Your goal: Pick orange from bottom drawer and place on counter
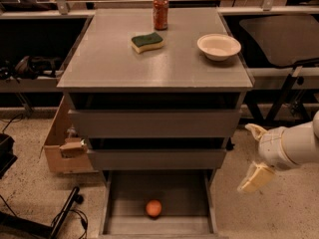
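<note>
The orange (154,208) lies on the flat floor of the bottom drawer (114,203), which is pulled out at the foot of the grey cabinet. The counter (114,66) is the cabinet's grey top. My gripper (253,153) hangs at the right of the cabinet, level with the middle drawer, well above and to the right of the orange. Its two cream fingers are spread apart and hold nothing.
On the counter stand a red soda can (160,12), a green-and-yellow sponge (147,42) and a white bowl (219,46). A cardboard box (62,143) sits left of the cabinet. Cables and a dark bar (62,215) lie on the floor at the lower left.
</note>
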